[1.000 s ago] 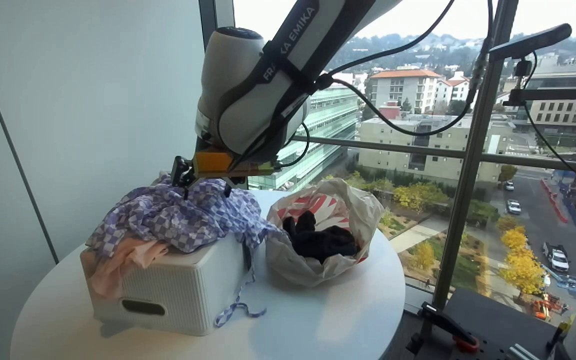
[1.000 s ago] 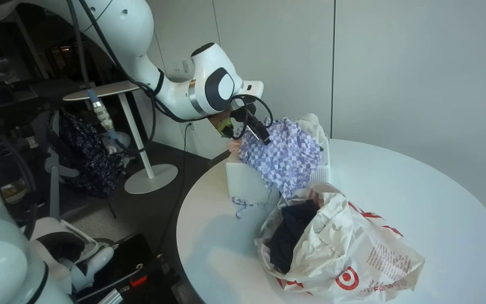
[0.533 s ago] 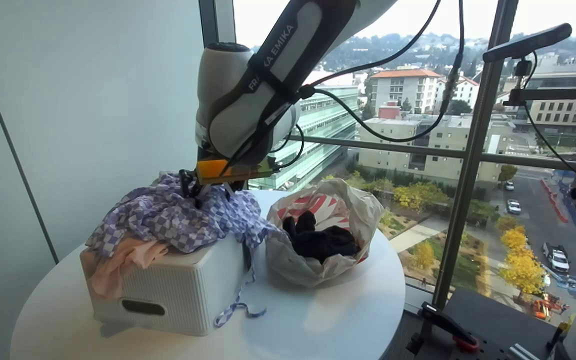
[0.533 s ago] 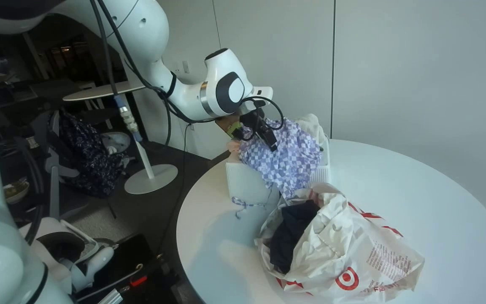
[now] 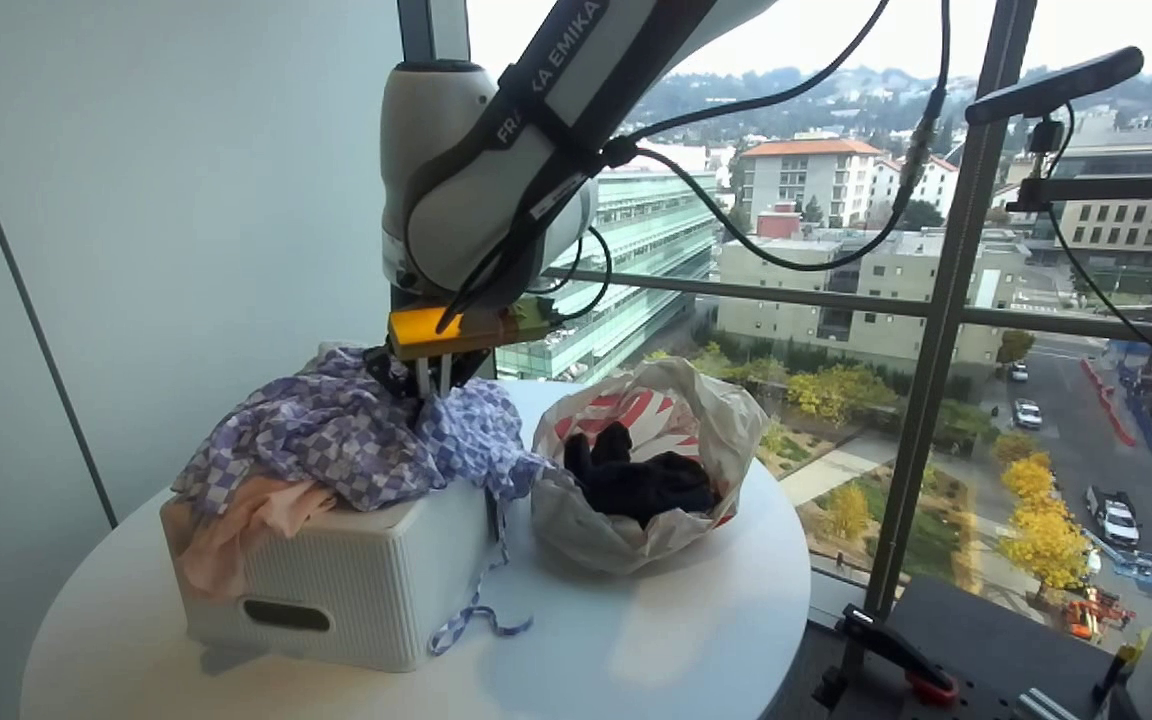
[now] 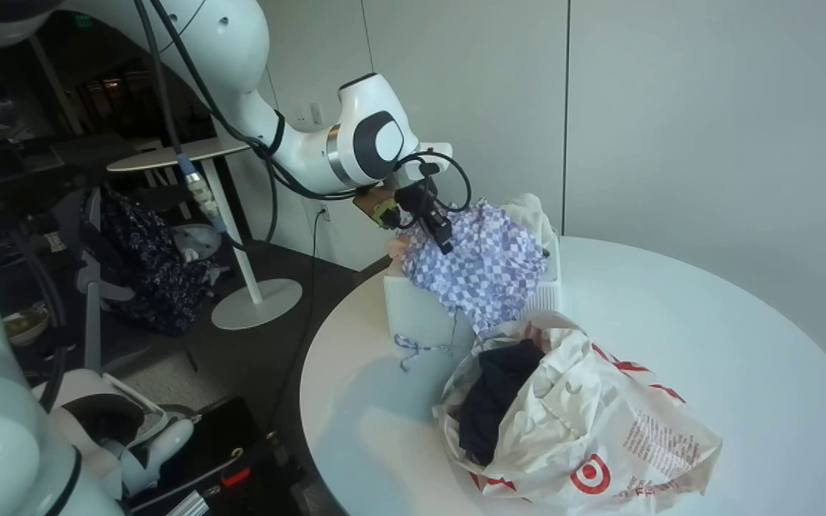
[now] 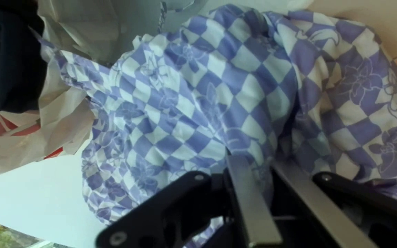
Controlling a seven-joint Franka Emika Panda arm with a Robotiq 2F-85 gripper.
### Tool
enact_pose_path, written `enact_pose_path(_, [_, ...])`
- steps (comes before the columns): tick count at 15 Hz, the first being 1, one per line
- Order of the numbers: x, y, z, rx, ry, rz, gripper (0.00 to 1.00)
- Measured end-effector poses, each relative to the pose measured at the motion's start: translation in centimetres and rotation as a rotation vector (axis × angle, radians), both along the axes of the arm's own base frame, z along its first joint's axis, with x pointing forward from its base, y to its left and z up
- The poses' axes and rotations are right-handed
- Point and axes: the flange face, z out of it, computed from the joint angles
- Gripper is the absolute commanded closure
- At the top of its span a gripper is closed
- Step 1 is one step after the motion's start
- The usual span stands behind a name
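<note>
Inside claw (image 7: 250,157) gap, fold of checkered cloth (image 7: 233,103), apparently pinched.

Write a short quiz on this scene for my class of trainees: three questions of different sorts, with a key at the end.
1. True or false: the thin peach fabric hangs over the edge of the ribbed white box.
2. Short answer: what is the dark crumpled cloth lying in?
3. Multiple choice: what does the black two-fingered gripper pinch?
A) the peach fabric
B) the purple-and-white checked cloth
C) the dark crumpled cloth

Key
1. True.
2. The crumpled white plastic bag with red print.
3. B; in the wrist view a fold of it is caught between the fingers.
</note>
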Motion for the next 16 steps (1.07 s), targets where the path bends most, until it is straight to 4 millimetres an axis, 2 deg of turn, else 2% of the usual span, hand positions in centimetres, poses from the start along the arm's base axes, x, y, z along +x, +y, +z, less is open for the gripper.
enact_pose_path(2, [-0.2,-0.4,1.6,0.002,-0.021,-0.018,0.85])
enact_pose_path(6, [-0.7,-1.8,5.4,0.011,-0.098,-0.076,0.84])
enact_pose_path(11, [-2.7,-3.2,12.3,0.030,-0.237,-0.127,0.87])
enact_pose_path(12, [-3.2,-3.4,13.1,0.034,-0.248,-0.126,0.62])
enact_pose_path(14, [-3.8,-3.3,13.4,0.030,-0.246,-0.104,0.57])
enact_pose_path(16, [-3.8,-2.8,12.1,0.014,-0.222,-0.072,0.42])
